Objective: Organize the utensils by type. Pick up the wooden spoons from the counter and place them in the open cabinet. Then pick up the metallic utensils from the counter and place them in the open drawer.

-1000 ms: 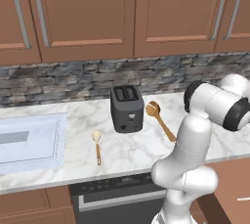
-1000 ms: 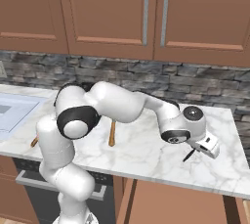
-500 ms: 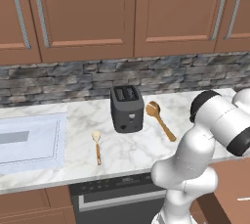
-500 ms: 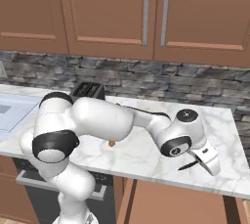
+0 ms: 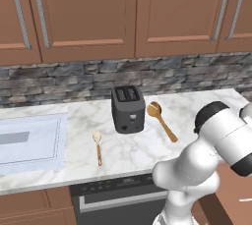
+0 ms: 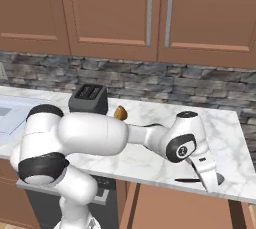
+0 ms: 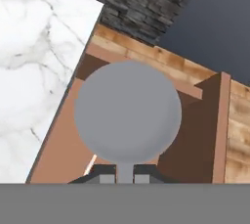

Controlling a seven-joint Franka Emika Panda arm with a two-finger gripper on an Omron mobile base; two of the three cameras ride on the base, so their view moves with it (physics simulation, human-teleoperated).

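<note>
Clenched on the thin handle of a grey metal spoon (image 7: 128, 113), the end effector (image 6: 212, 180) hangs at the counter's (image 6: 150, 158) front right edge; seen from the hand, the spoon's round bowl is above an open wooden drawer (image 7: 195, 120) beside the marble top. Two wooden spoons lie on the counter; the long golden-brown one (image 5: 161, 119) is just right of a dark toaster (image 5: 128, 108); the short pale-bowled one (image 5: 98, 147) lies in front of the toaster, to its left.
</note>
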